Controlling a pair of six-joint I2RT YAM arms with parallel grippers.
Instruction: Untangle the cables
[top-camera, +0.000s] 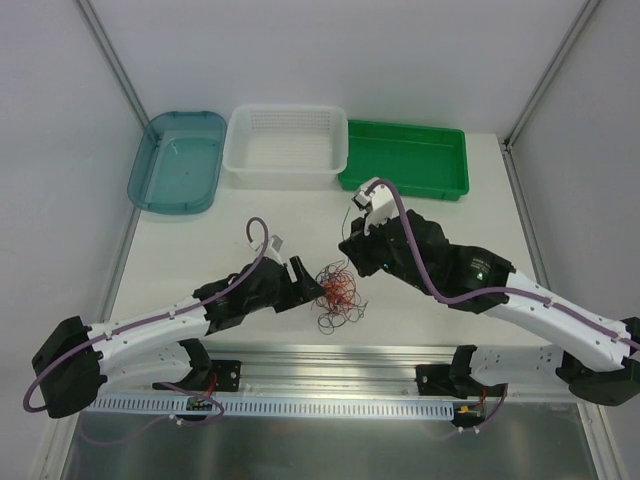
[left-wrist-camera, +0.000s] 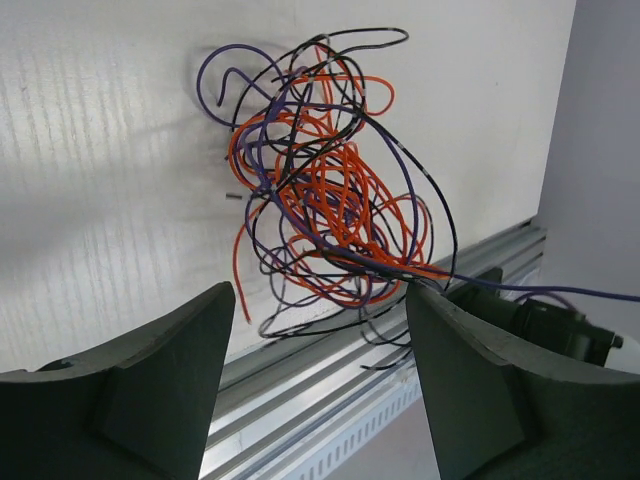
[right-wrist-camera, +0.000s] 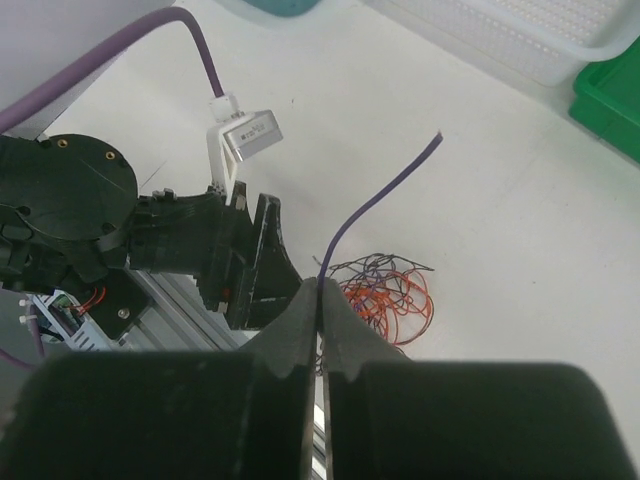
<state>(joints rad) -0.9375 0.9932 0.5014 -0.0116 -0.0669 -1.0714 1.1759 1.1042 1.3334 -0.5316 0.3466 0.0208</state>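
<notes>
The cables (top-camera: 337, 295) are a curly tangle of thin orange-red, black, grey and purple wires lying on the white table near its front edge. In the left wrist view the tangle (left-wrist-camera: 330, 190) lies just beyond my left gripper (left-wrist-camera: 320, 300), which is open and empty. In the top view the left gripper (top-camera: 300, 275) sits just left of the tangle. My right gripper (right-wrist-camera: 320, 287) is shut on a thin purple wire (right-wrist-camera: 380, 195) whose free end sticks up past the fingertips. The right gripper (top-camera: 352, 250) hovers above the tangle's upper right; the tangle (right-wrist-camera: 385, 295) lies below it.
A teal tub (top-camera: 178, 160), a white basket (top-camera: 287, 145) and a green tray (top-camera: 405, 157) stand in a row at the back. An aluminium rail (top-camera: 330, 360) runs along the front edge, close below the tangle. Grey walls close in both sides.
</notes>
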